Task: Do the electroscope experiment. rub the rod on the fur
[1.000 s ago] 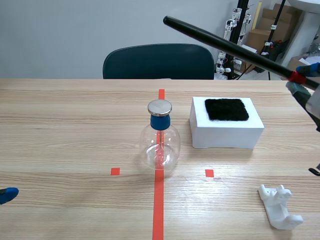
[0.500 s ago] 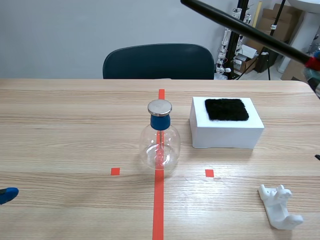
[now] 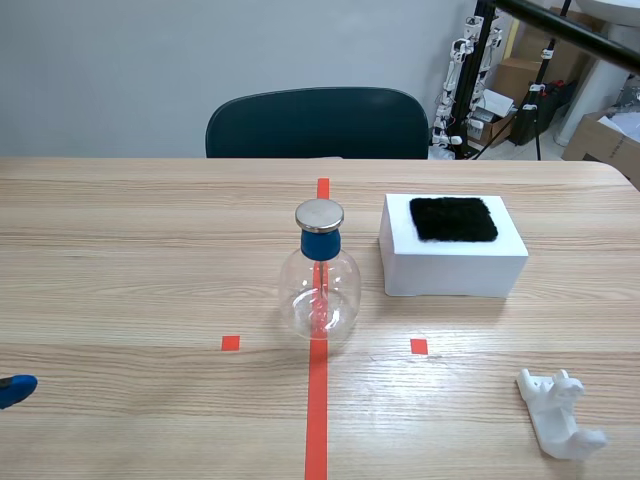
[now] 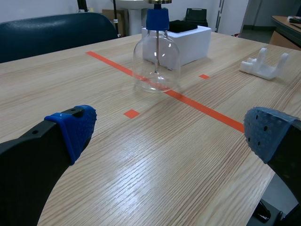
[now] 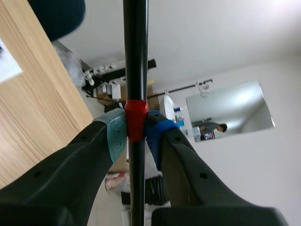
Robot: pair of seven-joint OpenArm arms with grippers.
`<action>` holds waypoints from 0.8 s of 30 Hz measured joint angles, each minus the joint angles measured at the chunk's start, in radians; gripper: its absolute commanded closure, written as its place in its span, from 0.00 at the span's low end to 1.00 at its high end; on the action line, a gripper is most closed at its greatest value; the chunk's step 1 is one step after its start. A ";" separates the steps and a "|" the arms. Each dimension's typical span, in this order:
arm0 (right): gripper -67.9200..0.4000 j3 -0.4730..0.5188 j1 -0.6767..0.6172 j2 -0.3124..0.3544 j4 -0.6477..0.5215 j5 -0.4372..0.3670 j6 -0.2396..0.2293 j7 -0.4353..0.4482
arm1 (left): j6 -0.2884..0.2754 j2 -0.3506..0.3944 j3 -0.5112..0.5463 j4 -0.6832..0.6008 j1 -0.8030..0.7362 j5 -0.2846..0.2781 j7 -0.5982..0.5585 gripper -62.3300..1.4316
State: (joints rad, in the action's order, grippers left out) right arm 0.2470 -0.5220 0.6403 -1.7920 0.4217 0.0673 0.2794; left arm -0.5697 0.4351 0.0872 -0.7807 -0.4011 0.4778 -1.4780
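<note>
High above the surface (image 3: 120, 230), at right, the rod (image 3: 565, 27) is clamped at its red band by my right gripper (image 5: 136, 128). I'd lower it flat onto the fur (image 3: 453, 218) on the white box (image 3: 452, 270) and stroke lengthwise. Left gripper (image 4: 169, 134) rests open.

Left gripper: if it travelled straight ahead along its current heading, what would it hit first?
Probably the glass flask: it stands ahead of the open left gripper, slightly off its midline, so the gripper might only graze it.
</note>
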 measured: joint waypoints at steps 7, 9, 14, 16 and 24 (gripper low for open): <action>0.96 0.000 0.011 0.000 0.098 0.090 -0.007 0.105 | 0.000 0.000 0.000 0.000 0.000 0.000 0.000 0.00; 0.96 0.000 0.007 0.000 0.115 0.091 -0.007 0.105 | 0.000 0.000 0.000 0.000 0.000 0.000 0.000 0.00; 0.96 0.000 0.006 0.000 0.120 0.091 -0.007 0.094 | 0.000 0.000 0.000 0.000 0.000 0.000 0.000 0.00; 0.96 0.000 0.006 0.000 0.120 0.105 -0.007 0.076 | 0.000 0.000 0.000 0.000 0.000 0.000 0.000 0.00; 0.96 -0.005 0.055 0.021 0.150 0.244 -0.008 -0.022 | 0.000 0.000 0.000 0.000 0.000 0.000 0.000 0.00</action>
State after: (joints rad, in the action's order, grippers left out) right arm 0.2420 -0.4667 0.6613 -1.6421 0.6659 0.0597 0.2577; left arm -0.5697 0.4355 0.0872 -0.7807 -0.4011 0.4778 -1.4780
